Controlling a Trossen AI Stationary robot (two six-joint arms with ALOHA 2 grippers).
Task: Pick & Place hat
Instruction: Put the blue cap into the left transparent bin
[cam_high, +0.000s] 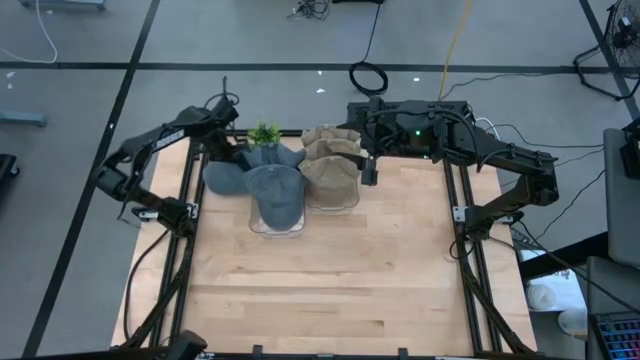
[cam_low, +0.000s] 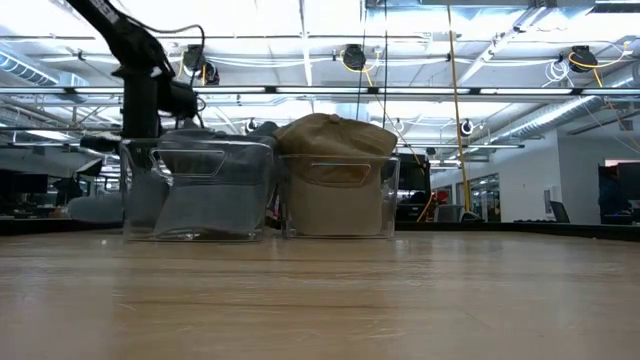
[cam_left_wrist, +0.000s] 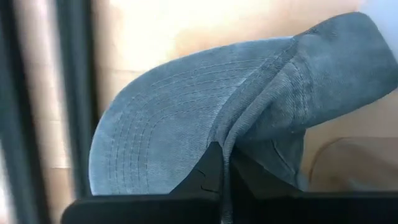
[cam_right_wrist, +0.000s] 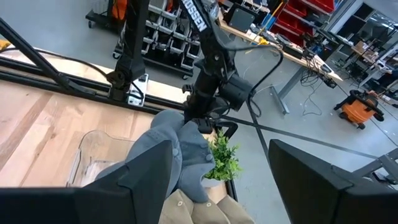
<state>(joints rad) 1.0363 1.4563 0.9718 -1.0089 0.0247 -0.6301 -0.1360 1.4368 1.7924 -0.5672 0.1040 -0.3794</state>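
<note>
A blue-grey cap (cam_high: 224, 178) is at the table's far left, beside a clear bin (cam_high: 262, 226) that holds another blue-grey cap (cam_high: 276, 194). My left gripper (cam_high: 238, 158) is shut on the first cap (cam_left_wrist: 186, 118); it also shows in the right wrist view (cam_right_wrist: 200, 119). A second clear bin (cam_high: 345, 203) holds tan caps (cam_high: 330, 172), and more tan caps (cam_high: 328, 138) lie behind it. My right gripper (cam_high: 371, 172) hangs open and empty beside the tan caps, its fingers apart in the right wrist view (cam_right_wrist: 217, 180). My left gripper pinches the blue-grey cap between its two fingers (cam_left_wrist: 208, 177) at the seam where the brim meets the crown (cam_left_wrist: 231, 134). The brim (cam_left_wrist: 149, 124) spreads to one side of the fingers, the crown (cam_left_wrist: 323, 74) to the other. Whether the cap is clear of the table, I cannot tell.
A small green plant (cam_high: 265, 132) stands at the far edge behind the blue caps. Dark frame rails (cam_high: 190, 200) run along the table's left and right sides. The near half of the wooden table (cam_high: 330, 290) is bare. In the low view both bins (cam_low: 210, 190) stand side by side.
</note>
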